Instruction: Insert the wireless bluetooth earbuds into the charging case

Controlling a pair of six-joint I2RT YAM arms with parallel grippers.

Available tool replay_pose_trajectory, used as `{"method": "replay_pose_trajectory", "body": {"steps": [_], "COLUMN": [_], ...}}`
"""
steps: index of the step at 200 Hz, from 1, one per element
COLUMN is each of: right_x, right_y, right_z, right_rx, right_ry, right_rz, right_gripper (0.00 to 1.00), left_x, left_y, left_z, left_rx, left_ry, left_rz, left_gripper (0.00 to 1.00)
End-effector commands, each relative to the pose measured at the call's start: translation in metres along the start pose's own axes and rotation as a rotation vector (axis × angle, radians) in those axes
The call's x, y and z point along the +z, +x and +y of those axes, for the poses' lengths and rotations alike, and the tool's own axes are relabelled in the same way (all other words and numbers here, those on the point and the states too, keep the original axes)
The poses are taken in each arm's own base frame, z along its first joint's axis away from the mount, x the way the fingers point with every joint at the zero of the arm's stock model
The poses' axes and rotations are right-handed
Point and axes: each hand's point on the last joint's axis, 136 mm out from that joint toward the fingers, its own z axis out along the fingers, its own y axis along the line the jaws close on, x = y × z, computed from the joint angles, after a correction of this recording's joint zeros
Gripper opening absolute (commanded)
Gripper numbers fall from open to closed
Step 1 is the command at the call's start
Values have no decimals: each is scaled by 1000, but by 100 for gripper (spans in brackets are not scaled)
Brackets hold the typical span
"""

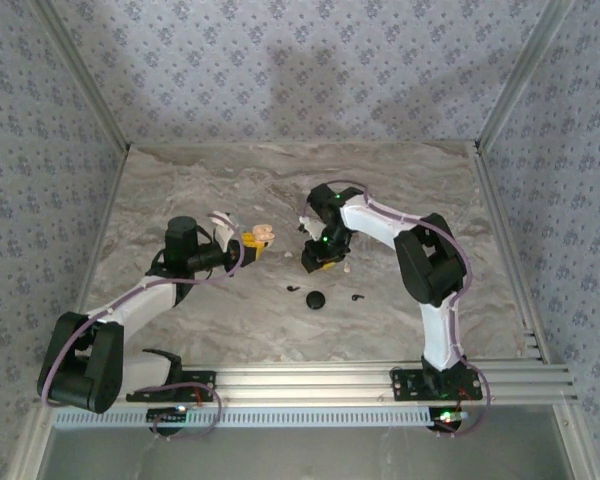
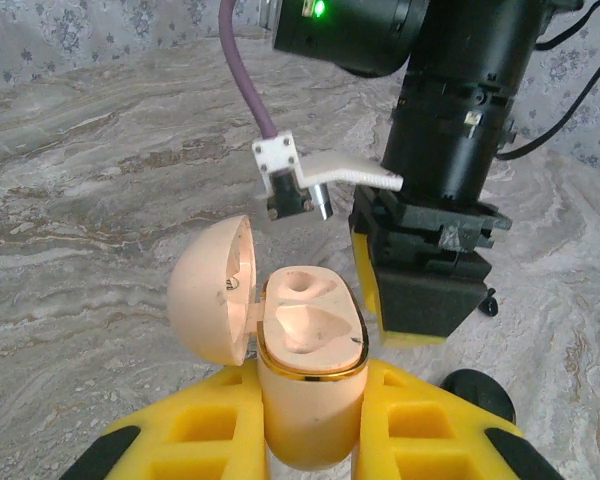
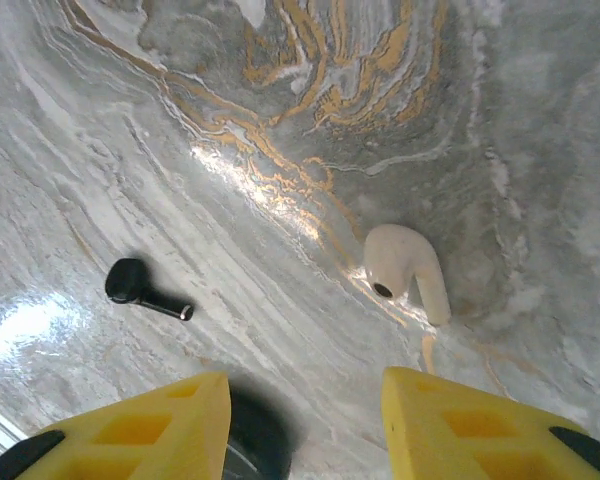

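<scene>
My left gripper (image 2: pixel 315 405) is shut on the cream charging case (image 2: pixel 310 345), holding it upright with its lid (image 2: pixel 210 290) swung open to the left. Both sockets are empty. In the top view the charging case (image 1: pixel 263 236) is held left of centre. My right gripper (image 3: pixel 302 400) hangs open over the table, nothing between its yellow fingers (image 3: pixel 150 425). A cream earbud (image 3: pixel 405 268) lies just beyond its right finger. One black earbud (image 3: pixel 140 287) lies to the left. From above, two black earbuds (image 1: pixel 294 289) (image 1: pixel 357 296) lie near the right gripper (image 1: pixel 323 260).
A round black puck (image 1: pixel 317 299) sits between the two black earbuds, and its edge (image 3: pixel 255 440) is beside my right gripper's left finger. The right gripper's body (image 2: pixel 425 285) stands to the right of the held case. Aluminium rails (image 1: pixel 380 380) run along the near edge.
</scene>
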Motion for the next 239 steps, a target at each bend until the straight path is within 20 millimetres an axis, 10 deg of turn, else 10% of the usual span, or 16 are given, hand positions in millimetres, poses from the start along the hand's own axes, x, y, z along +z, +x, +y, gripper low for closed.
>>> {"method": "replay_pose_trajectory", "body": {"steps": [1,239], "right_x": [-33,28], "right_y": [-12,-23], "right_z": [-6,-24], "right_rx": [43,-178], "right_ry": [116,374], "right_rz": [-59,166], "right_gripper": [45,36], "left_x": [-4,-5], "left_y": [-17,-13], "left_z": [1,3], "left_rx": [39,39], "left_ry": [-13,-30], "left_rz": [-34,-21], "left_gripper": [13,13]}}
